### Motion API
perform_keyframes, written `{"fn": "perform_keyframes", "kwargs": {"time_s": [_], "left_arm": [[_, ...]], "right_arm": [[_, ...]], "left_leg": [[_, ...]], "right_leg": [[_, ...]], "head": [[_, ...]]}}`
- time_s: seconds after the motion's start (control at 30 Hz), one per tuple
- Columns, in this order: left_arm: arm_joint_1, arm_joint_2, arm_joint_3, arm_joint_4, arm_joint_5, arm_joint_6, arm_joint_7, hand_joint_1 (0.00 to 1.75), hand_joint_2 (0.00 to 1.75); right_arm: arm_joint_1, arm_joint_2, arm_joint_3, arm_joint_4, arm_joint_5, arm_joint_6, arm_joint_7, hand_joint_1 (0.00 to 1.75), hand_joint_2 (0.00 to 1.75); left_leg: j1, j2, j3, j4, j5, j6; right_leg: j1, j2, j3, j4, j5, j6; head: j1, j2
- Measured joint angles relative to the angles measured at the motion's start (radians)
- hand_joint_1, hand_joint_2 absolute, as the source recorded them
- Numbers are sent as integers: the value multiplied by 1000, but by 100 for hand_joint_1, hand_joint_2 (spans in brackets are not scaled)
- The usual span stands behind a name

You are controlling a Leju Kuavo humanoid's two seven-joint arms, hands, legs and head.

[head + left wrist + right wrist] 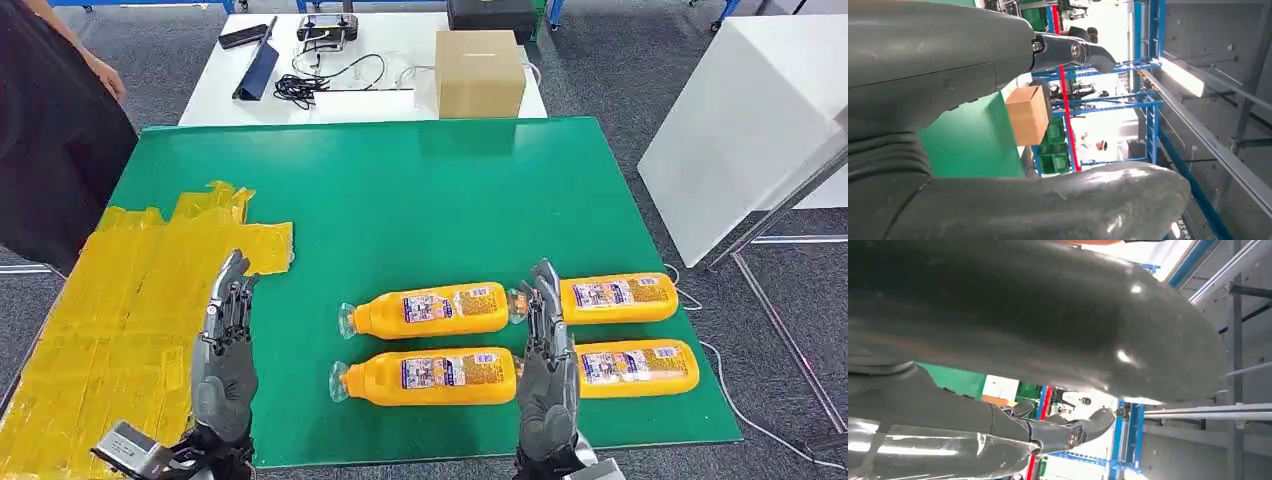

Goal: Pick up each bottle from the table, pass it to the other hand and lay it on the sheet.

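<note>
Green surface [400, 190] is carrying four bottles; the right robot hand [546, 375] and left robot hand [226, 350] are hovering open, empty. Nearest bottle [430, 377] beside the right robot hand looks slick, rigid; grasping mid-body seems best.

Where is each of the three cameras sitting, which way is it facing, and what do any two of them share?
Head view: high on the robot, looking forward and down at the green table, four orange bottles and the yellow sheet; left hand and right hand rise from below.
Left wrist view: behind the left hand, looking across the table at the cardboard box and blue racks.
Right wrist view: behind the right hand, facing the racks.
Shared: the cardboard box in the head and left wrist views.
</note>
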Motion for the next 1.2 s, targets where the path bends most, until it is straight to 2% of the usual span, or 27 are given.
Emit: {"fn": "perform_keyframes", "kwargs": {"time_s": [0.27, 0.3, 0.4, 0.43, 0.5, 0.53, 0.57, 0.67, 1.2], "left_arm": [[0, 0, 2, 2, 24, -14, -16, 0, 0], [0, 0, 3, 3, 24, -14, -16, 0, 0], [0, 0, 6, 9, 21, -1, -17, 0, 0], [0, -2, 8, 11, 24, -1, -15, 0, 0], [-2, -10, 18, 28, 35, -11, -16, 0, 0], [-4, -16, 24, 40, 35, -19, -22, 0, 0], [-3, -19, 28, 47, 35, -23, -27, 0, 0], [-2, -26, 41, 59, 35, -26, -32, 0, 0], [-1, -35, 65, 71, 31, -35, -33, 0, 0]], "right_arm": [[-1, -2, 3, 0, 27, 8, 11, 0, 0], [-1, -2, 4, 0, 43, -1, 21, 0, 175], [-3, -5, 13, 0, 131, -23, 88, 0, 175], [-8, -14, 23, 3, 186, -2, 143, 0, 175], [-32, -47, 58, 28, 372, 22, 331, 0, 175], [-36, -58, 78, 52, 428, 13, 394, 0, 175], [-36, -64, 95, 66, 455, 1, 412, 0, 175], [-52, -84, 131, 90, 498, -21, 442, 0, 175], [-78, -121, 178, 115, 530, -29, 489, 0, 175]], "left_leg": [[0, 0, 0, 0, 0, 0], [0, 0, 0, 0, 0, 0], [0, 0, 0, 0, 0, 0], [0, 0, 0, 0, 0, 0], [0, 1, 1, 0, 0, 0], [0, 0, 0, 0, 0, 0], [0, -2, 0, 0, 0, 0], [0, -2, 0, 0, 0, 0], [0, -2, 0, 0, 0, 0]], "right_leg": [[0, 0, 0, 0, 0, 0], [0, 0, 0, 0, 0, 0], [0, 0, 0, 0, 0, 0], [0, 0, 0, 0, 0, 0], [0, 0, 0, 0, 0, 0], [0, 0, 0, 0, 0, 0], [0, -1, 0, 0, 0, 0], [0, -1, 1, 0, 0, 0], [0, -2, 0, 0, 0, 0]], "head": [[0, 0], [0, 0], [0, 0], [0, 0], [0, 0], [0, 0], [0, 0], [0, 0], [0, 0]]}}
